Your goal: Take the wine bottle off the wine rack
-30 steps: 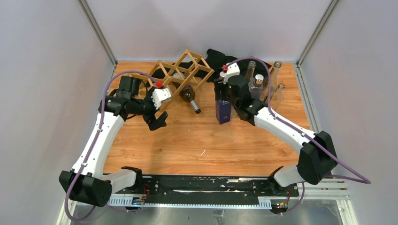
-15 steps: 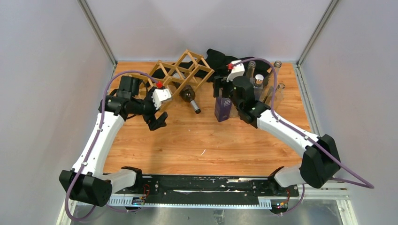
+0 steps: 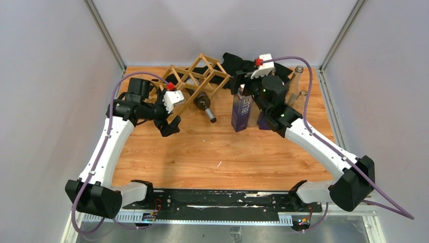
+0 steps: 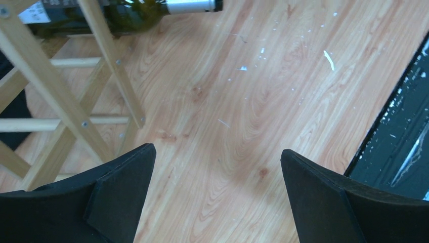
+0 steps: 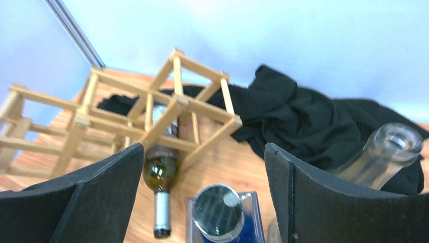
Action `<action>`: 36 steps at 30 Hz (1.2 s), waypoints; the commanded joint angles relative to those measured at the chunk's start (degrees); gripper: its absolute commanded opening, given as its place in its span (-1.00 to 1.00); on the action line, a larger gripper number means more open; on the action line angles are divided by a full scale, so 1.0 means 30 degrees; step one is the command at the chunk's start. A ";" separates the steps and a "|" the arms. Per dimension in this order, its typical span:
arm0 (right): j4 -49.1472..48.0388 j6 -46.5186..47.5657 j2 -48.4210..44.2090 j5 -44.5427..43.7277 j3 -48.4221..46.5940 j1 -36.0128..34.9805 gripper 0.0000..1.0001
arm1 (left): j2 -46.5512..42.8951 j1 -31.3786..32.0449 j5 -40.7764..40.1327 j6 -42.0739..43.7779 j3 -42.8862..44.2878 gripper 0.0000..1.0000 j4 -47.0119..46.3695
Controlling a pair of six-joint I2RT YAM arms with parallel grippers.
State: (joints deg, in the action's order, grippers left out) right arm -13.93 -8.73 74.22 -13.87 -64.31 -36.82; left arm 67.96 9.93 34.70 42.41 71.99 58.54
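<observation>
Looking down from the top cam: wine bottle (image 3: 204,105) is on the wine rack (image 3: 195,78). It lies in a low cell toward the rack's right end, dark body inside the slats, neck poking out toward the near edge over the table (image 3: 217,152). Rack sits at the far side of the table, w/ a black cloth (image 3: 233,62) bunched just behind its right end.

L gripper (image 3: 169,129) hovers just left of the bottle, near the rack's front slats, touching neither. Its wrist cam shows the jaws spread wide w/ nothing btwn them but bare wood. Rack slats sit at the left of that view, and the bottle's neck runs along the top edge.

R gripper (image 3: 241,85) is over on the other side, above a blue bottle (image 3: 242,112) that stands upright just right of the wine bottle. Its wrist cam shows the jaws wide apart too. The blue bottle's round cap is below and btwn the fingers w/ a gap each side, so it's holding nothing. Clear glass bottles (image 3: 297,76) stand upright at the far right, beside the cloth.
</observation>
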 commanded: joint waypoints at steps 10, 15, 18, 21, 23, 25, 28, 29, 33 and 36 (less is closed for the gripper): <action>0.5719 0.0347 0.1838 -0.1099 -0.5322 -0.5502 0.69 | 0.0715 -0.4129 0.0864 -0.1824 0.0822 1.00 -0.2317; 0.8282 -0.0795 0.4877 -0.0506 -0.6522 -0.5708 0.54 | 0.0363 -0.4221 0.0936 -0.1300 0.0010 1.00 -0.2317; 0.9576 -0.0890 0.6779 -0.0572 -0.7625 -0.5688 0.48 | 0.0207 -0.4221 0.0655 -0.1042 -0.0403 1.00 -0.2317; 0.9729 -0.0687 0.8245 -0.1027 -0.8041 -0.5672 0.44 | 0.0123 -0.4271 0.0474 -0.0906 -0.0660 1.00 -0.2317; 0.9711 -0.0521 0.8989 -0.1307 -0.8209 -0.5570 0.43 | 0.0014 -0.4278 0.0524 -0.0895 -0.0755 1.00 -0.2317; 0.9190 -0.0231 0.9683 -0.1164 -0.8156 -0.5407 0.42 | -0.0009 -0.4273 0.0584 -0.0982 -0.0776 1.00 -0.2317; 0.8682 -0.0128 1.0543 -0.0848 -0.8251 -0.5098 0.42 | -0.0037 -0.4280 0.0698 -0.1134 -0.0818 1.00 -0.2317; 0.8654 -0.0233 1.1050 -0.0694 -0.8435 -0.4860 0.41 | 0.0001 -0.4300 0.0727 -0.1205 -0.0821 1.00 -0.2314; 0.8621 -0.0489 1.2377 -0.0228 -0.9125 -0.4247 0.38 | -0.0076 -0.4278 0.0732 -0.1196 -0.0821 1.00 -0.2317; 0.8539 -0.0332 1.3303 -0.0092 -0.9787 -0.4136 0.35 | 0.0072 -0.4280 0.0864 -0.1202 -0.0772 1.00 -0.2317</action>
State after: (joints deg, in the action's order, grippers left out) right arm 11.99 -9.82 110.89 -14.94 -90.67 -50.30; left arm 68.93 -2.50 36.01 38.81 70.04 52.07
